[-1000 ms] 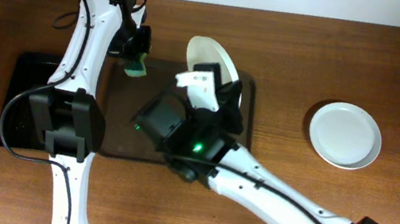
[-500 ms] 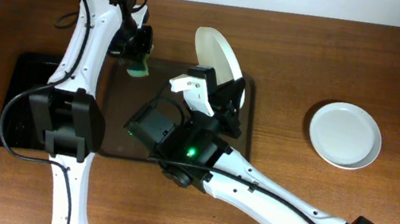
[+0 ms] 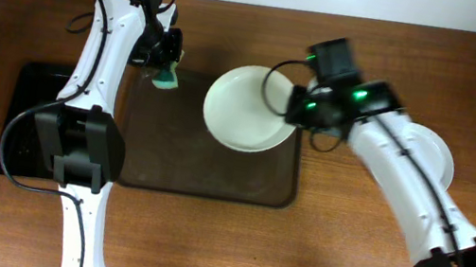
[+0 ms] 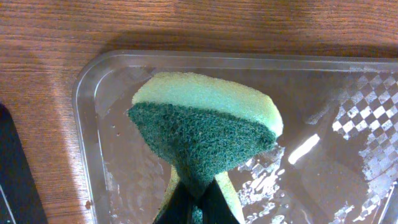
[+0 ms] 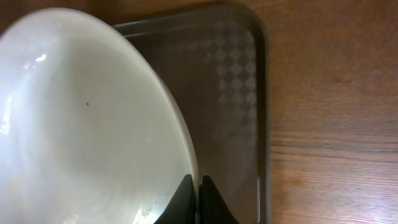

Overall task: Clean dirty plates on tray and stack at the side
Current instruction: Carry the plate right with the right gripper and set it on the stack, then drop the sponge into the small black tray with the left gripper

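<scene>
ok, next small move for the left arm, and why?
Probably keep the sponge still while the right arm takes the plate away: the right tool pinches its rim over the tray, a dark speck shows on it, and the left tool holds the sponge apart from it.

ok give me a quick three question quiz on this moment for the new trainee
1. True or false: the left gripper is shut on the sponge.
2. Multiple choice: where does the right gripper grip the plate? A, at its rim. B, at its centre. C, nowhere, as it is open and clear of the plate.
3. Short answer: in the overhead view, over which corner of the tray is the sponge?

Key: 1 true. 2 A. 3 the upper left corner.
</scene>
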`<state>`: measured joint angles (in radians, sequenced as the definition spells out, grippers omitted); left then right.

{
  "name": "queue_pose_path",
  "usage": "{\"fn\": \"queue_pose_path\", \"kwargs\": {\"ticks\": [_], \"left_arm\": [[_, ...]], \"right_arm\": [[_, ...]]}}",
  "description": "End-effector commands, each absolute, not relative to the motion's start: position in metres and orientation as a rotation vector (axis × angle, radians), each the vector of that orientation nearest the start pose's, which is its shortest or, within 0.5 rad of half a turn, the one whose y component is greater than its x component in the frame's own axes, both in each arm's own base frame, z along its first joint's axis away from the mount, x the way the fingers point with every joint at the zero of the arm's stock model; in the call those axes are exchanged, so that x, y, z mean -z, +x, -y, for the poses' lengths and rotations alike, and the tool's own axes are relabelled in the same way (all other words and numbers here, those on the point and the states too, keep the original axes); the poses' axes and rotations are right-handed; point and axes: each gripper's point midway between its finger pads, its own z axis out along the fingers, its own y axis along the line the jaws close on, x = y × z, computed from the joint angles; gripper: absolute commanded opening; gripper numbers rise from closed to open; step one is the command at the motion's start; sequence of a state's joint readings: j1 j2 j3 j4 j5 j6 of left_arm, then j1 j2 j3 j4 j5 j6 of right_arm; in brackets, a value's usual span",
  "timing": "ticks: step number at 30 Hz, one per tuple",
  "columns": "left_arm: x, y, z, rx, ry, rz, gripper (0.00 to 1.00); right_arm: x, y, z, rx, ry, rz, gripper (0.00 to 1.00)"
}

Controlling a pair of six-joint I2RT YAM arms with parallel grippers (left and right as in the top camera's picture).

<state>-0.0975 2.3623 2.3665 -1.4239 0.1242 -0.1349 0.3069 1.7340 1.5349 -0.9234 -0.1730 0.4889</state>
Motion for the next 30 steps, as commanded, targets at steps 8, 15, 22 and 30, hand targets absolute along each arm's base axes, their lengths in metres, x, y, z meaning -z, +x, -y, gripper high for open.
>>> {"fn": "queue_pose_path", "kwargs": {"ticks": [8, 15, 22, 30], "left_arm": [[-0.122, 0.486, 0.07, 0.227, -0.011, -2.986, 0.0], [-0.123, 0.491, 0.072, 0.228, -0.007, -2.967, 0.01], [-0.123, 0.491, 0.072, 0.228, -0.006, -2.967, 0.01], [-0.181, 0.455, 0.025, 0.023, -0.088, -2.971, 0.01]], "right_arm": [[-0.177, 0.348, 0.125, -0.046, 1.112, -2.554, 0.04], [-0.087, 0.304, 0.172, 0.162, 1.318, -2.539, 0.04], [-0.033, 0.301, 0.168, 0.139, 1.322, -2.545, 0.13], [-0.159, 0.352, 0.098, -0.268, 0.824, -2.479, 0.79]]}}
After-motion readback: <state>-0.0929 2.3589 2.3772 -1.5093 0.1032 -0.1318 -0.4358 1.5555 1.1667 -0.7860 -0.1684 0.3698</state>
